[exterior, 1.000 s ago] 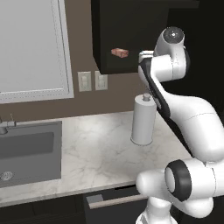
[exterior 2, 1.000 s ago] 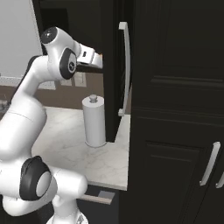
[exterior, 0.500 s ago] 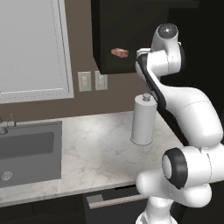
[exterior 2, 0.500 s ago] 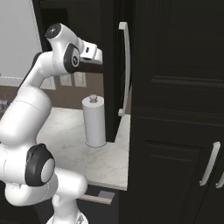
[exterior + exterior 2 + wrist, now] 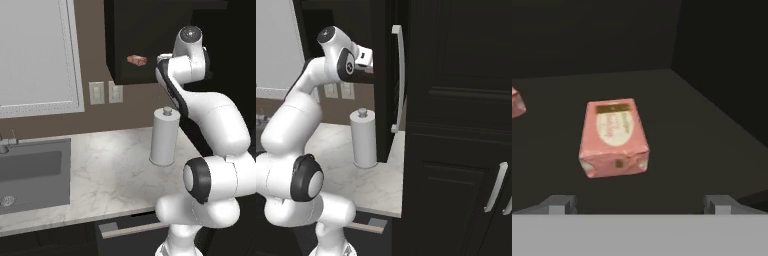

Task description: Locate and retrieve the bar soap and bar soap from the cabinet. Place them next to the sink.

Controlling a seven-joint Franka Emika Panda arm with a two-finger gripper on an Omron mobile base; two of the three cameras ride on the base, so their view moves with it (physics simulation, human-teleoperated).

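You have the big black boxy wall cabinet as your landmark; everything else sits relative to it. Below it and to the left lies the white marbled countertop, with the dark grey recessed sink at the countertop's far left end, well apart from the cabinet. A tall white paper-towel roll stands on the countertop directly under the cabinet's open side.

Over the last second the white arm has swung up and pushed its hand into the cabinet, so the pincer now sits just short of the goods, its two fingertips spread wide and holding nothing.

On the cabinet's flat black shelf, one small pinkish-red bar soap lies flat straight ahead, between the line of the fingertips but not yet touched. The second bar soap shows just at the left edge, further back on the same shelf.

You are at the reach stage: neither bar is retrieved yet. Next, I judge, advance and close on the near bar.
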